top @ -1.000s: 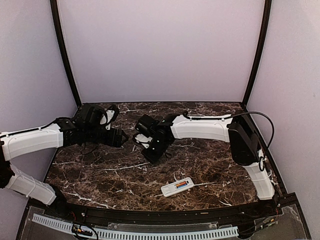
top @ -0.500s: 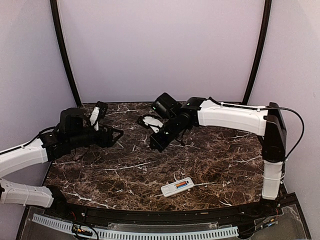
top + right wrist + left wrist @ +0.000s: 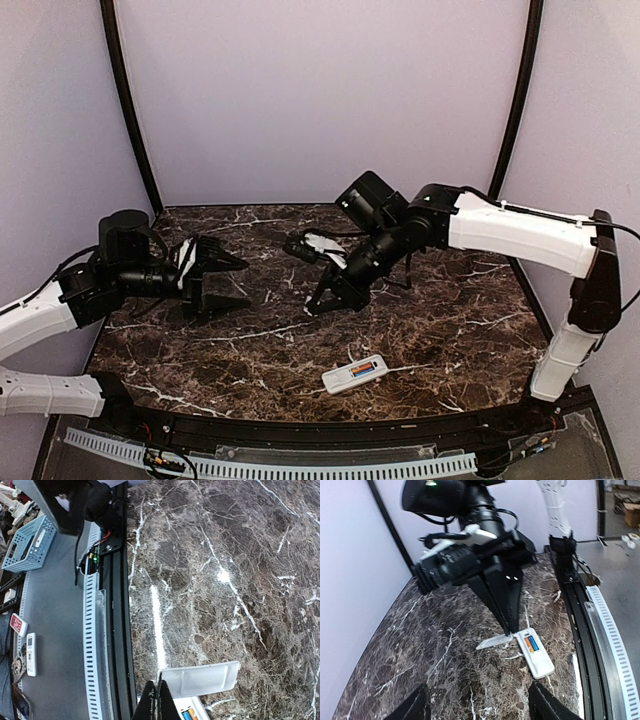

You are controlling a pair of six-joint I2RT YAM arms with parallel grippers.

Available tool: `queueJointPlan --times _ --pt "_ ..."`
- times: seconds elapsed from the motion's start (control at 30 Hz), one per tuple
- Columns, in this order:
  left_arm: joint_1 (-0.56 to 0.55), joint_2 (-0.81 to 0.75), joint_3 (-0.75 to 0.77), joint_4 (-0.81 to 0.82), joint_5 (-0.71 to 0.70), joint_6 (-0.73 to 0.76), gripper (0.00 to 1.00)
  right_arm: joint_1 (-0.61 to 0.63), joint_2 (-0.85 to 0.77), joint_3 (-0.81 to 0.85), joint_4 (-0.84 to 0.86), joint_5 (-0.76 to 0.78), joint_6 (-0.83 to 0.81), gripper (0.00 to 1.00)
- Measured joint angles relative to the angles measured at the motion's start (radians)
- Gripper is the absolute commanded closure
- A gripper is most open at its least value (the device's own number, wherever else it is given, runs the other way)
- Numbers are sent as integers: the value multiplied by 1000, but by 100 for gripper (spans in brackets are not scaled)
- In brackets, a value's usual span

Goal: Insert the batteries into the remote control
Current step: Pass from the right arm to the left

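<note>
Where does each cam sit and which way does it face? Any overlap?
Top external: high behind the arms, looking down at the table; left hand and right hand in view.
Left wrist: low over the table, facing right hand and remote control; own fingers at bottom.
Right wrist: above the table's near edge, looking down; own shut hand at bottom.
Shared: both wrist views show the remote's batteries and loose cover.

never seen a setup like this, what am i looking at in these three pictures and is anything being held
Two robot arms are bolted at a marble table's near edge. One picture looks down from above; the other two come from a camera on each wrist. A white remote control lies back-up, with both batteries in its open compartment. The left end effector is open and empty. The right end effector is shut, apparently pinching a thin white plate, likely the battery cover.
</note>
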Motion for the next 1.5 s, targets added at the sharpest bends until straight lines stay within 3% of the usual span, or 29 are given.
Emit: queueJointPlan --times 0.3,0.67,0.87,1.1,1.5 --pt "-146 202 120 -132 24 389 30 6 -86 -27 -8 -116 -19 100" --pt "-221 315 164 -17 -55 554 34 24 -134 -45 -3 -166 -11 100" --pt "-231 351 172 7 -66 579 54 26 -134 -45 3 -168 -10 100" --pt "-242 382 200 15 -72 584 58 27 -134 -45 11 -169 -10 100" --pt "-253 404 201 20 -71 575 86 27 -134 -45 11 -169 -9 100"
